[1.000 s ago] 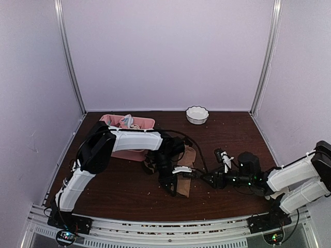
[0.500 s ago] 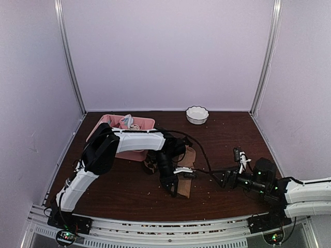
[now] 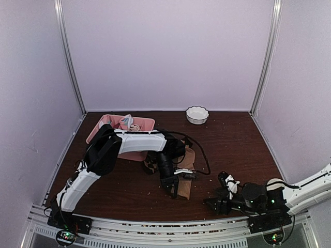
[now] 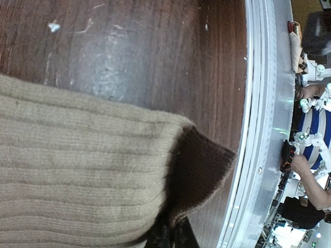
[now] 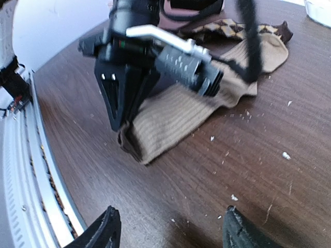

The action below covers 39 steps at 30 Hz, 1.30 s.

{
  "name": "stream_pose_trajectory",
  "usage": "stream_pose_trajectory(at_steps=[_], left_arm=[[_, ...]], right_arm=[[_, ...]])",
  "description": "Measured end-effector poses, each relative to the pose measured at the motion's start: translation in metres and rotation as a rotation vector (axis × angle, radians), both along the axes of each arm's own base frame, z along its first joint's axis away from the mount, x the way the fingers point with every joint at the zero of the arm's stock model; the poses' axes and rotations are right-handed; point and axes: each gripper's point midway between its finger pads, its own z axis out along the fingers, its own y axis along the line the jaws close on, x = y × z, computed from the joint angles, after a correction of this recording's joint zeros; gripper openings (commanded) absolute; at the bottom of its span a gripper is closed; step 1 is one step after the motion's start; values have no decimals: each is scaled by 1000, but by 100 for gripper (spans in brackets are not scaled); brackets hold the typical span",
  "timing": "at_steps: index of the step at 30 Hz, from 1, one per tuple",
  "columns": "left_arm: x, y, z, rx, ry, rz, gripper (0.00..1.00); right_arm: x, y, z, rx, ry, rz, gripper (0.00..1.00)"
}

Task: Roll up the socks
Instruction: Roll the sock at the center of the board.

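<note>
Two socks lie stacked at the table's middle. The tan sock (image 3: 184,189) (image 5: 196,106) (image 4: 77,175) lies on top. The dark brown argyle sock (image 5: 227,27) shows at the far end, and its brown cuff (image 4: 201,168) sticks out underneath at the near end. My left gripper (image 3: 170,192) (image 5: 120,124) (image 4: 170,238) is shut on that near cuff end, pinching the fabric against the table. My right gripper (image 3: 214,202) (image 5: 170,210) hovers low near the front right, open and empty, well apart from the socks.
A pink divided tray (image 3: 142,124) with small bundles sits at the back left, partly behind my left arm. A white bowl (image 3: 197,114) stands at the back. Pale crumbs (image 5: 284,155) dot the wood. A metal rail (image 3: 155,226) runs along the near edge.
My right arm has drawn back from the socks toward the near right corner, its jaws now wide apart. The left gripper has stayed pinched on the cuff end.
</note>
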Motion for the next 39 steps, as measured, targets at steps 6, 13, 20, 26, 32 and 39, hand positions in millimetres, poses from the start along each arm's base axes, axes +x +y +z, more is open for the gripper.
stream_pose_trajectory(at_steps=[6,13,20,26,32,39], left_arm=[[-1,0,0,12,12,6,0],[0,0,-1,18,14,9,0],[-1,0,-1,18,14,9,0],[-1,0,-1,17,14,8,0],[-1,0,-1,17,14,8,0],[-1,0,-1,17,14,8,0]], right_arm=[[-2,29,-22,-166,-55,52,54],[7,84,-8,-146,-121,98,57],[11,103,-13,-159,-139,124,46],[16,101,-26,-193,-122,125,30],[19,100,-27,-176,-95,116,17],[16,99,-37,-176,-42,116,3]])
